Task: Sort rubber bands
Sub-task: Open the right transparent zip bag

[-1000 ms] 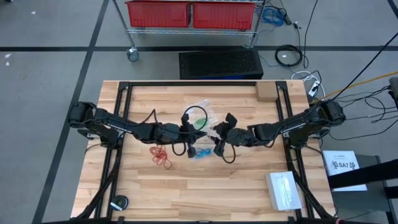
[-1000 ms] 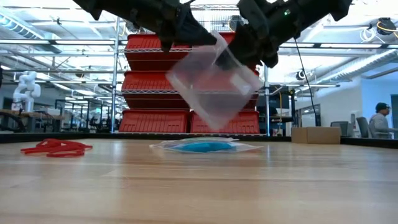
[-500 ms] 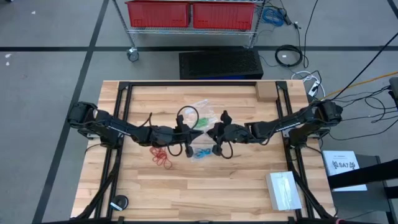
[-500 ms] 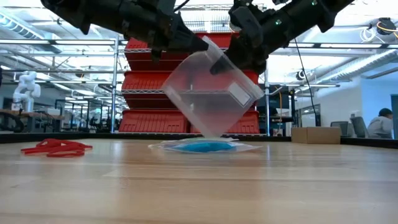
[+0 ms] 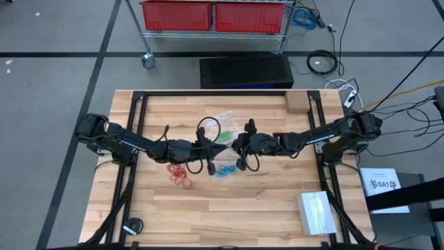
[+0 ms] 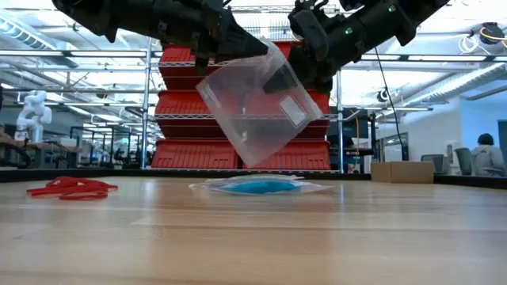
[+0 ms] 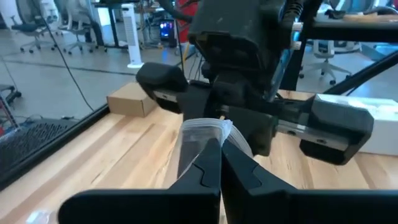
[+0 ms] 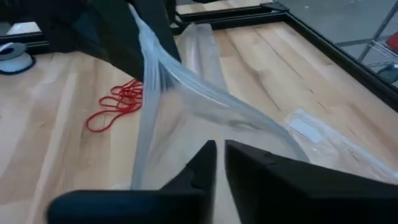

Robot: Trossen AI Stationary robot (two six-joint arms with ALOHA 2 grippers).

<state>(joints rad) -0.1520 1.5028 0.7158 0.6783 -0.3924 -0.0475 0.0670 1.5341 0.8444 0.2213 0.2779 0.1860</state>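
Your red rubber bands (image 5: 180, 173) lie loose at centre-left of the high view, below and nearest the left gripper (image 5: 214, 147), which is clenched on the clear bag (image 6: 257, 103). The right gripper's fingers are inside the bag's open mouth. The blue bands (image 6: 257, 186) sit bagged beneath; the green ones show in a clear bag just above the grippers in the high view.

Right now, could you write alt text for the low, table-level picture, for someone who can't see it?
Two dark robot arms reach down from above with a clear plastic bag tilted in the air between them, the left hand at its upper edge and the right hand's fingers inside it. Below it on the wooden table lies a bag of blue rubber bands, with loose red rubber bands off to one side.
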